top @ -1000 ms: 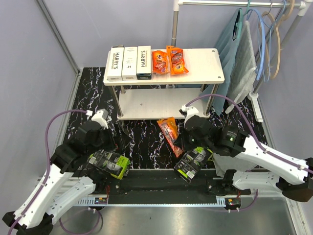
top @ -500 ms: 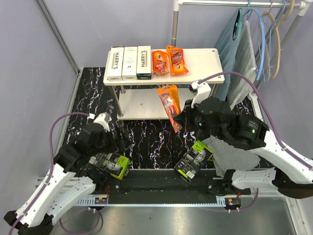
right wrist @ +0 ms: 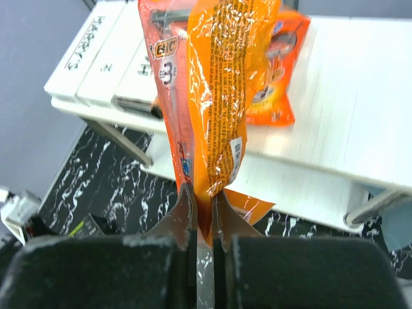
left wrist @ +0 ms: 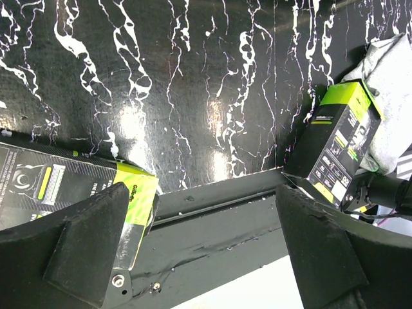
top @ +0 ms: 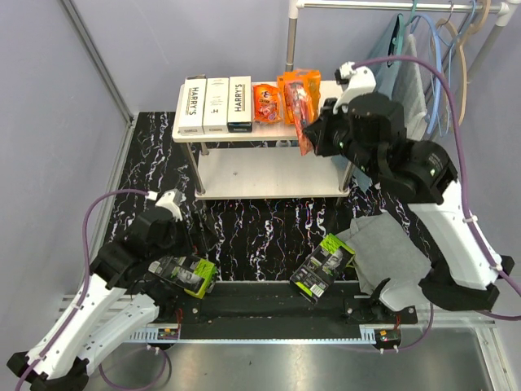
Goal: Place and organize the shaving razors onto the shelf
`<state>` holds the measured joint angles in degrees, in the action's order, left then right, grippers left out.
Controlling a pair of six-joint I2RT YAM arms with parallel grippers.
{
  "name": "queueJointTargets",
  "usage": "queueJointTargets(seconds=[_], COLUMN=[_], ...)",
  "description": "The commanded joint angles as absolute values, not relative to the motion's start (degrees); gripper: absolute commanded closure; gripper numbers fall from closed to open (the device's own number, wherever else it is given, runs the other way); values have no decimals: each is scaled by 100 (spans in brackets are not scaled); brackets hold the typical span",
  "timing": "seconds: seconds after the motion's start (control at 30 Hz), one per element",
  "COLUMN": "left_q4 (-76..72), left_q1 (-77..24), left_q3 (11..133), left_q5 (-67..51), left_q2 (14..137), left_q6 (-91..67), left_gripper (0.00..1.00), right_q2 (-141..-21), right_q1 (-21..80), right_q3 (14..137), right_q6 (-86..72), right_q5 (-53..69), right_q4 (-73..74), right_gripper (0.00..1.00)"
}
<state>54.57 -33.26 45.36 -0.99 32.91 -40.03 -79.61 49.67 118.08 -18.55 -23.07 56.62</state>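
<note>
**Orange pack held over the top board — open space lies to its right**

The right claw (right wrist: 205, 212) is pinched narrow on the bottom edge of a glossy orange razor pack (right wrist: 212, 96). The pack's long axis runs straight out from the fingertips, so it stands on end rather than lying flat. In the overhead view it hangs over the top board of the shelf (right wrist: 335, 103), in front of the orange packs already lying there (top: 267, 102) and partly covering one of them. Whether its far end touches the board cannot be told.

The move turns on one relation. The three white boxes (top: 216, 104) fill the left end of the board and the lying orange packs come next, all with their long sides running front to back. The bare stretch of board is on the right of the held pack. To my eye the pack needs to shift right and tip down flat, long side front to back, beside its neighbours and not on top of them.

The left claw (left wrist: 203, 238) is spread wide and holds nothing. It hovers low over the dark marbled floor, just by one black-and-green pack (left wrist: 71, 187). The other black-and-green pack (top: 323, 265) leans on the grey cloth (top: 391, 252), well away from the right claw.
</note>
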Motion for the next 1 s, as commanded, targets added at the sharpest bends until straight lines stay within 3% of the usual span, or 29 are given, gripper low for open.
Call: queueJointTargets(seconds=[0.0,0.3,0.43,0.97], left_q4=[5370,5361,5370,5405], left_q1=[-3313,-3313,-3313,-3313], left_q3=[4456,4351,4307,4166], left_q5=[-62,-114,-141,-149], left_q2=[3199,3138,3085,3076], left_q6=[-4052,-4131,-4140,-4140], left_gripper=[1,1,1,1], right_q2=[-8663,-10160,-10353,-10441], right_q1=[4493,3271,2743,1916], right_q3=[12944,15344,15390,14933], right_q6=[-1477,-1714,-1907,-1898], right_q5=[-1767,-291,359,852], right_q4=[6037,6829,6803,6698], right_gripper=[100,99,99,99])
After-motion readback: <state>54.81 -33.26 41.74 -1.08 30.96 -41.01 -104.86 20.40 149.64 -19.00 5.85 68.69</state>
